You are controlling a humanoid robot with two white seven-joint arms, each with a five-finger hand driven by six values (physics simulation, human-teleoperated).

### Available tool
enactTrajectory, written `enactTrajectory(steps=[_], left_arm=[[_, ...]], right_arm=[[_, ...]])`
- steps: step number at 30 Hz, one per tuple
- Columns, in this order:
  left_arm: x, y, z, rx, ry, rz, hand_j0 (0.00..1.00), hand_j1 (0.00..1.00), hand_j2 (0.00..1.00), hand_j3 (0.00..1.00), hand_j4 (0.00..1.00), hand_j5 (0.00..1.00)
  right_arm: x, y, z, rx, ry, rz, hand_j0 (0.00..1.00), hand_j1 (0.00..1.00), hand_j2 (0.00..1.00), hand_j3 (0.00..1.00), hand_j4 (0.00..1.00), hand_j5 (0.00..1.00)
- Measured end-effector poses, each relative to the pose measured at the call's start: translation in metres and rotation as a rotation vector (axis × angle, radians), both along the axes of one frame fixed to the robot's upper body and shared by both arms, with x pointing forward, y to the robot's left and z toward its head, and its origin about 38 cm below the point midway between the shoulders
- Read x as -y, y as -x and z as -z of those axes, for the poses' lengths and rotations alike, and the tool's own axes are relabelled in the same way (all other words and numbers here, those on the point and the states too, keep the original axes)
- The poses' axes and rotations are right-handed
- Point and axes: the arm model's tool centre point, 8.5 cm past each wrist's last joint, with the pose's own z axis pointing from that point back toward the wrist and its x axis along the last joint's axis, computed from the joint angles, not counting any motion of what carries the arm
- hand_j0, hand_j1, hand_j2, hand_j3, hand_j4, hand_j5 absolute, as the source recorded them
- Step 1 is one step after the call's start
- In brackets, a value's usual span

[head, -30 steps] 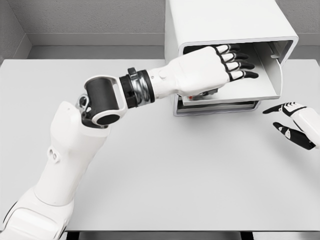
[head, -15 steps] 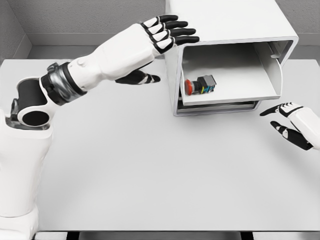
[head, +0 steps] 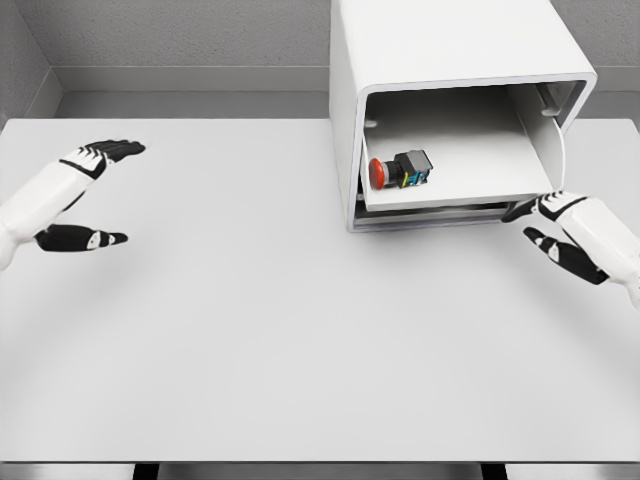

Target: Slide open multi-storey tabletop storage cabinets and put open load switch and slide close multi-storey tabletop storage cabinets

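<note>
The load switch (head: 400, 168), a small black body with a red button facing left, lies on its side on the pulled-out drawer (head: 470, 190) of the white storage cabinet (head: 440, 45) at upper right of the frame, near the drawer's left end. Placement appears done; the drawer stands open, so closing it is judged the remaining step. The right hand (head: 562, 228) sits at the right edge of the frame with its fingers (head: 522, 209) spread and holding nothing, the topmost fingertip at or just beside the drawer's front right corner; contact cannot be confirmed. That position suits a push to slide the drawer shut. The left hand (head: 72, 195) is at the far left edge, well apart from the cabinet, fingers extended, thumb apart, holding nothing; it looks parked clear of the work. The table (head: 300, 350) carries nothing else visible. Nothing stands between the right hand and the drawer front. One concern: the switch lies loose and could roll or shift if the drawer is pushed sharply.
</note>
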Motion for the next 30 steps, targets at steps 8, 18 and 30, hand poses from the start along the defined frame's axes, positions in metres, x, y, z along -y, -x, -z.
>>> enactTrajectory(steps=[8,18,30], left_arm=[[-0.013,-0.002,0.023,-0.071,0.012,-0.039,1.0,1.0,1.0,1.0,1.0,1.0],[-0.015,-0.002,0.025,-0.08,0.008,-0.043,1.0,1.0,1.0,1.0,1.0,1.0],[-0.015,-0.002,0.026,-0.081,0.008,-0.044,1.0,1.0,1.0,1.0,1.0,1.0]], right_arm=[[-0.007,-0.012,-0.004,0.011,0.004,-0.02,0.54,0.54,0.54,0.54,0.54,0.54],[-0.011,-0.021,-0.003,0.008,0.009,-0.031,0.55,0.55,0.55,0.55,0.55,0.55],[-0.024,-0.042,-0.011,0.0,0.028,-0.073,0.56,0.56,0.56,0.56,0.56,0.56]])
